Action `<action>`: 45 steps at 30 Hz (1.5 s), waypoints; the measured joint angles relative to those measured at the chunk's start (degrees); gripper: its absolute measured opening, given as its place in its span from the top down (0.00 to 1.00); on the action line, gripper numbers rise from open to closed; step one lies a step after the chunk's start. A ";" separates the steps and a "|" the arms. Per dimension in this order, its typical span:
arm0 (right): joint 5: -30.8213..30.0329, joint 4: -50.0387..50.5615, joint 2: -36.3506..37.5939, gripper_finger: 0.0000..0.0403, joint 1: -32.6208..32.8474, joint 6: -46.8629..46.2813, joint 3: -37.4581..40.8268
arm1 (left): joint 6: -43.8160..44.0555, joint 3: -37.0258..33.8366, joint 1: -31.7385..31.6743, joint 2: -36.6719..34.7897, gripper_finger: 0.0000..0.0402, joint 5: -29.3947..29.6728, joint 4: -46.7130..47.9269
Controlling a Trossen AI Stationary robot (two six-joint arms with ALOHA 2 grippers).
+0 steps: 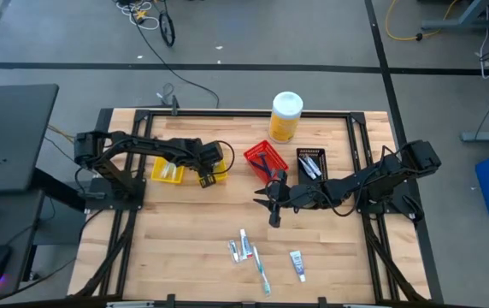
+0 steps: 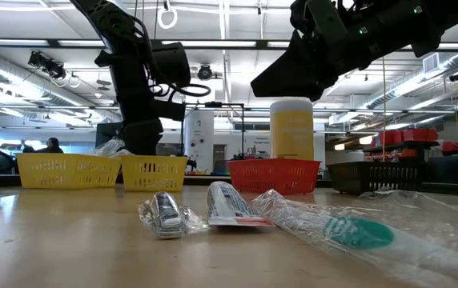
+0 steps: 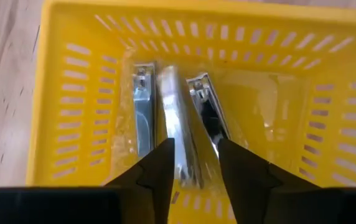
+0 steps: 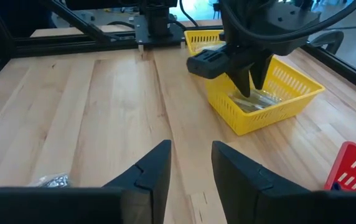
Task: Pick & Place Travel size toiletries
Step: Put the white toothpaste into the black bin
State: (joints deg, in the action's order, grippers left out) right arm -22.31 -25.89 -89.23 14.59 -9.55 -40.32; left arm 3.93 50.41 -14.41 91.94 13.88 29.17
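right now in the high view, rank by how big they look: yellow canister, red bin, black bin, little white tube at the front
1. yellow canister, largest, though it stands tall toward the camera, which may inflate it
2. red bin and black bin, too alike to rank; the right arm partly covers the red one
3. white tube, smallest

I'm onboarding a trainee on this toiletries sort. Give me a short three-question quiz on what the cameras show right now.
1. True or false: the left pincer hangs over the perforated yellow plastic bin.
2. Which bin touches the tall yellow canister with a white lid side of the table next to the black one: A red, B blue?
3. Fill in: the wrapped toiletries on the bare wooden table lie nearer the ___ edge in the high view.

Key: 1 true. 2 A, the red mesh bin beside the black bin. 3 bottom.
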 joint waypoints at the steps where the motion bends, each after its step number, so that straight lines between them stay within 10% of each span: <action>1: 0.00 -0.01 0.00 0.68 0.00 0.00 0.00 | 0.70 0.30 0.01 0.00 0.65 -0.01 0.51; 21: 0.37 3.62 0.00 0.41 -0.66 -4.35 0.07 | 4.93 6.01 9.20 -18.90 0.71 1.16 12.01; 45: 1.97 7.08 0.00 0.54 -0.63 -12.10 1.01 | 4.63 -21.40 24.69 -23.37 0.72 -2.44 -36.87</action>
State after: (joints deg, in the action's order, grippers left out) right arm -20.34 -18.81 -89.23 13.96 -21.65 -39.31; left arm 8.56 29.01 10.27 68.58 11.44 -7.69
